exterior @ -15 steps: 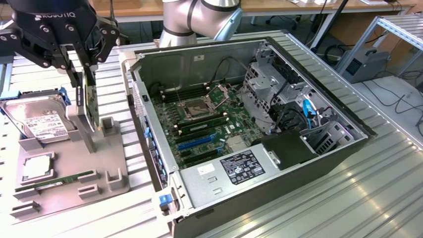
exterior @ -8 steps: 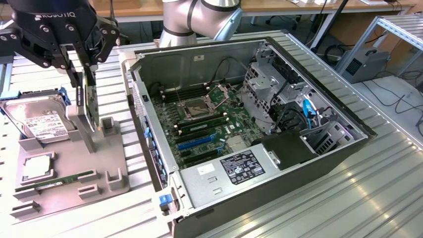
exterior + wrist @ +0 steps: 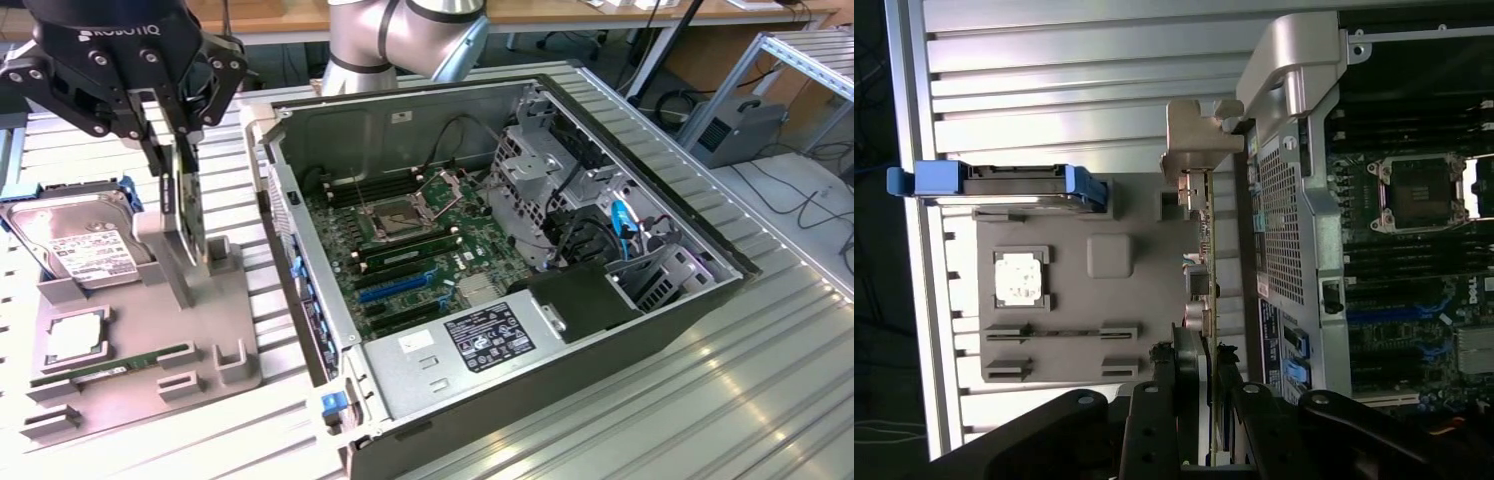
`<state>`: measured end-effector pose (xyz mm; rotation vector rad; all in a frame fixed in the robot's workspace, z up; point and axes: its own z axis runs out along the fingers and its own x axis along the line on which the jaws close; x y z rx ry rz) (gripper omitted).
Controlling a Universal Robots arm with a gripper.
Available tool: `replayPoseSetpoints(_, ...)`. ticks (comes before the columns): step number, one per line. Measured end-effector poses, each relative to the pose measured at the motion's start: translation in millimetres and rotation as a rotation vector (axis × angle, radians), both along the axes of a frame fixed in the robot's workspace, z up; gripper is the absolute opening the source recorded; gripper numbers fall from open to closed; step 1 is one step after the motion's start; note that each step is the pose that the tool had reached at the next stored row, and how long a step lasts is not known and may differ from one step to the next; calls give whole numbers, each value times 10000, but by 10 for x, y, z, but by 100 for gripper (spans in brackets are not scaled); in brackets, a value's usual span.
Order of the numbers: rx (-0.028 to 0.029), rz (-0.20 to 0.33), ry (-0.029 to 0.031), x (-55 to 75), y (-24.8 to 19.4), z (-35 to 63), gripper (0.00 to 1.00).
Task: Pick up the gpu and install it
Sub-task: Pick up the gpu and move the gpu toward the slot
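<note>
The gpu (image 3: pixel 188 215) stands upright over the grey parts tray (image 3: pixel 127 395), gripper (image 3: pixel 178 155) fingers clamped on its top edge. It is lifted well clear of its holder. Seating it in the open case (image 3: pixel 561 400) remains.

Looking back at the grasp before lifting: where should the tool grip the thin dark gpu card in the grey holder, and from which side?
Grip the thin dark gpu along its free upper edge, coming straight down, a finger on each flat face. It stood on edge in the grey holder, so only that edge was open. The tool is closed on it that way.
</note>
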<state>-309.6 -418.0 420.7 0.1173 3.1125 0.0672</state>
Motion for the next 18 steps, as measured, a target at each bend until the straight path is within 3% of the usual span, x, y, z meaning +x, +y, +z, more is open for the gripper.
replayPoseSetpoints(18, -1, 0, 0, 154, -1, 0, 27)
